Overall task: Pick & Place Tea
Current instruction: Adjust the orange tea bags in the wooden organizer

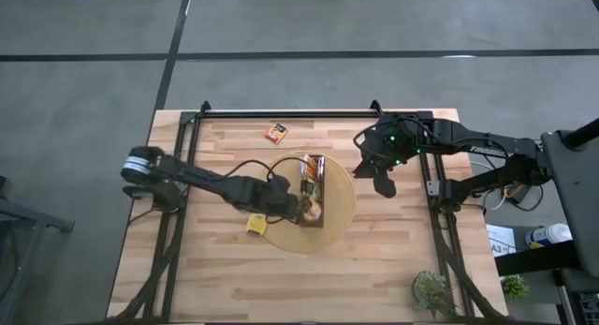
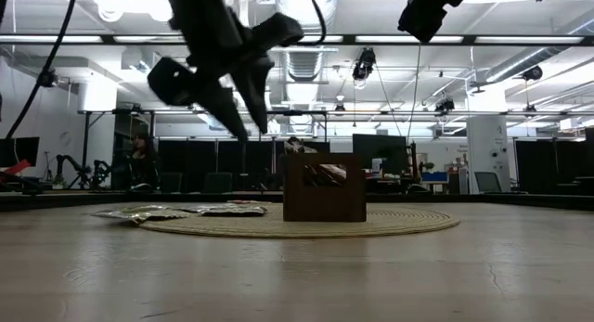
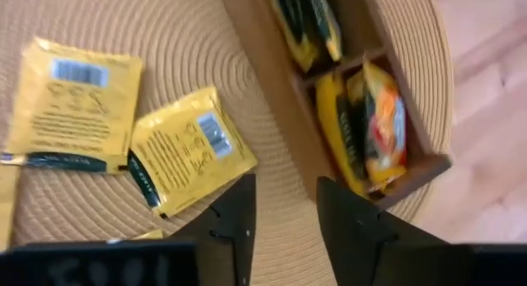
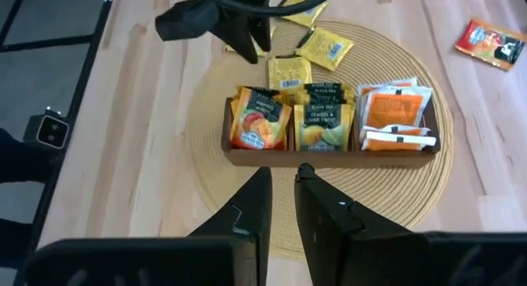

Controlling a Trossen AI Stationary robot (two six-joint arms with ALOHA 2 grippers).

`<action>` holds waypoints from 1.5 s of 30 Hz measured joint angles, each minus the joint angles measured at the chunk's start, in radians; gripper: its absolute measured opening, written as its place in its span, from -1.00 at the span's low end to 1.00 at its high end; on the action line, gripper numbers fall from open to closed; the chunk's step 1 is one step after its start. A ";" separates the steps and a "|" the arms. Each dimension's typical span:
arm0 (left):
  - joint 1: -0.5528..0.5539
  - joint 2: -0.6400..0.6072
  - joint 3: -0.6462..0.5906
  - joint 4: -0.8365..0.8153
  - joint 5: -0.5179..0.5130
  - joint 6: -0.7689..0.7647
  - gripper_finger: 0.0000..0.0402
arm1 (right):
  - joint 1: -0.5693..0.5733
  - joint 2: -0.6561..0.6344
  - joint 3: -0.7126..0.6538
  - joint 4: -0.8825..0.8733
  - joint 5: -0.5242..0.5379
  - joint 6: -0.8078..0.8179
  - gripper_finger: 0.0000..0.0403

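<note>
Just beyond the empty left hand (image 3: 284,208), yellow tea sachets (image 3: 191,150) on mat (image 3: 181,39)

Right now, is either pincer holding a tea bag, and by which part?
Nothing is held. The left pincer hangs open above the mat beside loose yellow tea bags; the right pincer, raised over the table beside the mat, has nothing between its fingers.

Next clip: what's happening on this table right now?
A two-arm robot is sorting small square paper tea sachets into a long dark-brown wooden tray standing on a round woven tan mat. The left gripper hovers empty, fingers apart, over loose yellow sachets beside the tray. The right gripper waits above the table on the tray's other side, holding nothing. The tray already holds sachets; one orange sachet lies apart on the wooden table.
</note>
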 joint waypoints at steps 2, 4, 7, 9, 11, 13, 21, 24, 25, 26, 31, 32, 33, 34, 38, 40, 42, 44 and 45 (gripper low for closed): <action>0.000 -0.021 -0.062 0.058 0.012 0.004 -0.46 | 0.000 0.000 0.000 0.006 0.000 0.000 -0.74; 0.000 -0.033 -0.109 0.098 0.014 -0.005 -0.51 | 0.000 0.000 0.000 0.008 0.000 0.000 -0.74; 0.001 -0.037 -0.143 0.187 0.018 0.026 -0.57 | 0.000 -0.001 0.000 0.008 -0.001 0.012 -0.76; 0.004 -0.037 -0.149 0.235 0.029 0.060 -0.62 | 0.000 -0.001 0.000 0.009 -0.001 0.013 -0.76; 0.009 -0.033 -0.149 0.253 0.039 0.085 -0.70 | 0.000 -0.001 0.000 0.009 -0.001 0.022 -0.76; 0.014 -0.027 -0.150 0.241 0.039 0.090 -0.83 | 0.000 -0.001 0.000 0.011 -0.001 0.039 -0.76; 0.040 -0.023 -0.151 0.262 0.048 0.123 -1.00 | 0.000 -0.002 0.000 0.031 0.001 0.061 -0.76; 0.045 -0.023 -0.152 0.286 0.068 0.134 -1.00 | 0.000 -0.002 0.000 0.032 0.001 0.066 -0.76; 0.047 -0.023 -0.153 0.291 0.070 0.134 -1.00 | 0.000 -0.002 0.000 0.032 0.002 0.066 -0.76; 0.049 -0.023 -0.154 0.292 0.072 0.134 -1.00 | 0.000 -0.002 0.000 0.032 0.002 0.066 -0.76; 0.052 -0.023 -0.154 0.292 0.085 0.134 -1.00 | 0.000 -0.002 0.000 0.033 0.004 0.062 -0.76; 0.053 -0.023 -0.154 0.292 0.085 0.130 -1.00 | 0.000 -0.002 0.000 0.033 0.004 0.061 -0.76; 0.053 -0.023 -0.156 0.292 0.085 0.124 -1.00 | 0.000 -0.002 0.000 0.035 0.004 0.061 -0.76; 0.054 -0.023 -0.157 0.292 0.086 0.116 -1.00 | 0.000 -0.002 0.000 0.036 0.004 0.061 -0.76; 0.061 -0.022 -0.165 0.289 0.094 0.109 -1.00 | 0.000 -0.002 0.000 0.044 0.005 0.056 -0.76; 0.065 -0.011 -0.164 0.288 0.097 0.104 -1.00 | 0.000 -0.002 0.000 0.051 0.005 0.048 -0.76; 0.070 0.005 -0.163 0.290 0.108 0.094 -1.00 | 0.000 -0.002 0.000 0.060 0.005 0.041 -0.76; 0.074 0.029 -0.153 0.316 0.118 0.091 -1.00 | 0.000 -0.002 0.000 0.067 0.005 0.038 -0.76; 0.074 0.038 -0.143 0.325 0.118 0.091 -1.00 | 0.000 -0.002 0.000 0.070 0.005 0.039 -0.76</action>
